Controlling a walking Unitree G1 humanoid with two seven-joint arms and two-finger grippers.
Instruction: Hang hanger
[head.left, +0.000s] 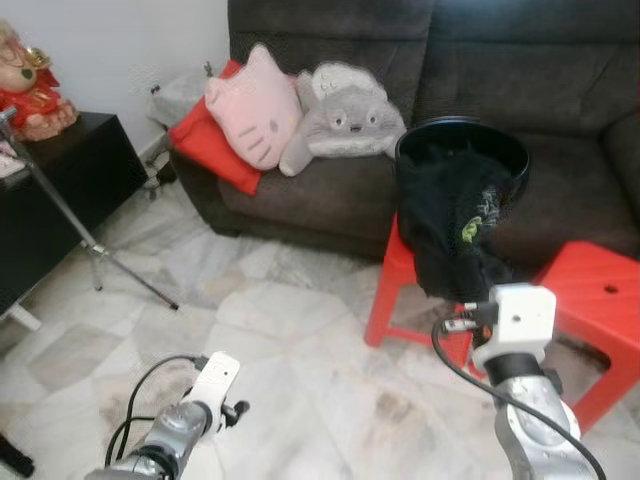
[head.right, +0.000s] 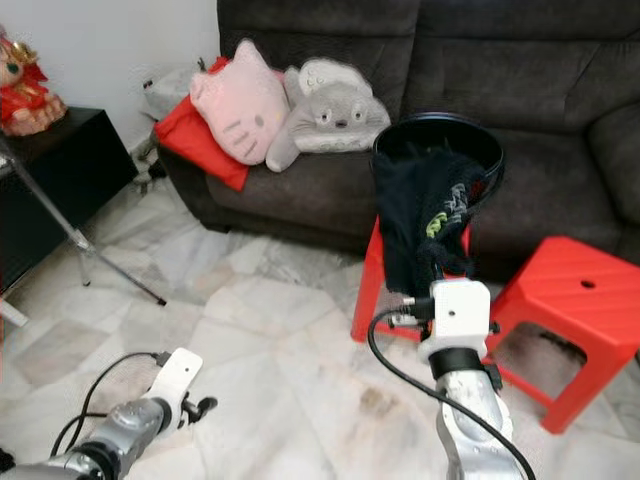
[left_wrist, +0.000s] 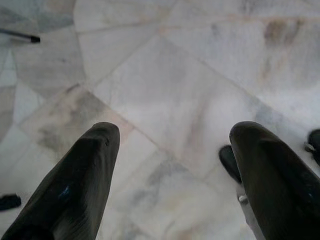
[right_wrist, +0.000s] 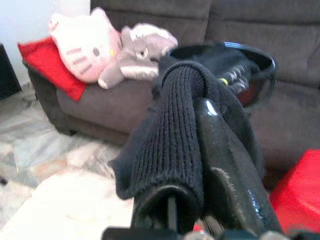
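Right gripper (right_wrist: 200, 150) raised toward the sofa, fingers pressed together on a fold of black knitted garment (right_wrist: 170, 130), cloth draped over one finger and hanging down its side. Rest of the same garment (head.left: 450, 220) spilling out of a round black basket (head.left: 462, 150) and down the front of a red stool (head.left: 400, 275). Basket standing on that stool, just in front of the sofa seat. No telling from these views whether a hanger lies inside the cloth.

Left gripper (left_wrist: 170, 170) held low over the floor, fingers (left_wrist: 75, 185) spread wide, nothing between them, only pale tile below.

Second red stool (head.left: 595, 310) just beside the first, on the right. Behind both, a dark grey sofa (head.left: 520, 70) running along the back wall. On its left end, a pink cat cushion (head.left: 252, 108) leaning on a red cushion (head.left: 205, 140), with a grey plush toy (head.left: 345, 115) touching the pink one. Left of the sofa, a black cabinet (head.left: 60, 190) carrying a red-dressed figurine (head.left: 30, 85). Metal stand leg (head.left: 95, 245) slanting down to the floor in front of the cabinet. Floor (head.left: 300, 340) of pale marble tiles with grey and brown veining, glossy, stained darker in patches. White wall (head.left: 120, 40) above the cabinet.
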